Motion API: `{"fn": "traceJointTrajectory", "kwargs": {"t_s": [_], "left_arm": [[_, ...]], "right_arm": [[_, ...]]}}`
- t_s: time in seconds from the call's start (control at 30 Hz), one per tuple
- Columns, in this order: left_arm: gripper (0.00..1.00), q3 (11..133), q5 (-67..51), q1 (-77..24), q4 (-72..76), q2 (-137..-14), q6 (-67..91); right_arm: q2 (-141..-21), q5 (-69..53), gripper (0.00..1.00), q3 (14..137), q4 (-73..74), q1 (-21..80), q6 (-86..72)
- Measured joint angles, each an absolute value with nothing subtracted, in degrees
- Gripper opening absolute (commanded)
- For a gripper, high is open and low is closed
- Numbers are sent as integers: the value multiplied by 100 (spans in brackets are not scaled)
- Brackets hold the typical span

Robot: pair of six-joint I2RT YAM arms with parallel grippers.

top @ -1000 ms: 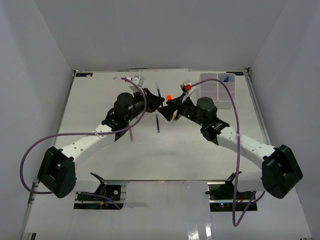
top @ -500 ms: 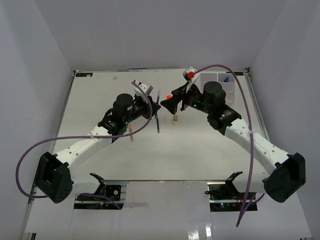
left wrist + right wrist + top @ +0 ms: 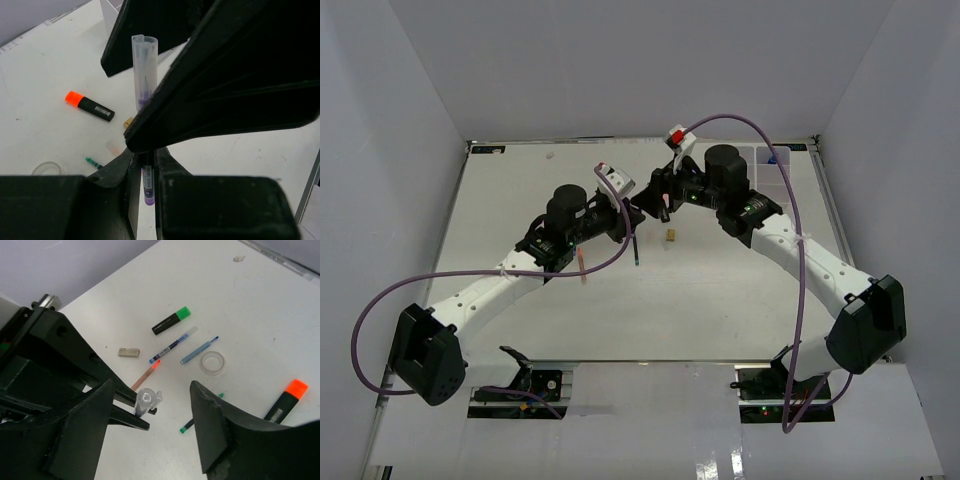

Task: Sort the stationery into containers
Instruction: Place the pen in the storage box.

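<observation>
My left gripper (image 3: 632, 215) is shut on a thin dark pen with a clear cap (image 3: 144, 70) and holds it upright above the table. My right gripper (image 3: 655, 203) is open, its jaws on either side of the pen's cap (image 3: 148, 400) without touching it. On the table lie an orange-capped marker (image 3: 90, 106), a green-capped marker (image 3: 171, 320), two blue pens (image 3: 172, 345), a tape ring (image 3: 212, 362), a pink stick (image 3: 146, 376), a green-tipped pen (image 3: 635, 250), a grey block (image 3: 128, 352) and a tan block (image 3: 671, 236). A white container (image 3: 767, 168) is partly hidden behind the right arm.
White walls close in the table on three sides. Both arms meet over the middle of the far half, their purple cables arching above. Most loose items lie under and around the two grippers.
My right gripper has risen a little and now brackets the pen's cap. The left gripper has kept hold of the pen and turned it.
</observation>
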State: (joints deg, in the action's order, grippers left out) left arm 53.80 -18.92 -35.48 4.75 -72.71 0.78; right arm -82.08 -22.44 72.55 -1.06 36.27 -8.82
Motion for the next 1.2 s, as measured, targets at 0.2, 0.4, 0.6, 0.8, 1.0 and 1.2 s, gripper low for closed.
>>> {"fn": "traceJointTrajectory", "kwargs": {"t_s": [0.2,0.4,0.6,0.8,1.0,1.2], "left_arm": [[6,5384,-1951,-3548,523,-7288,-64],[17,5395,-1999,-3548,607,-7393,-84],[66,5406,-1973,-3548,663,-7443,-54],[94,5406,-1570,-3548,648,-7446,158],[98,5474,-834,-3291,261,-7448,569],[98,5631,-434,-2097,-611,-7463,1262]], "right_arm": [[-8302,-2274,40,7264,40,3627,-902],[-8302,-2357,8,7271,45,3636,-956],[-8307,-2377,8,7271,49,3555,-965],[-8307,-2108,8,7271,47,2934,-843],[-8536,-1415,8,7561,75,1911,-565],[-9201,-510,8,8315,1,1247,-215]]}}
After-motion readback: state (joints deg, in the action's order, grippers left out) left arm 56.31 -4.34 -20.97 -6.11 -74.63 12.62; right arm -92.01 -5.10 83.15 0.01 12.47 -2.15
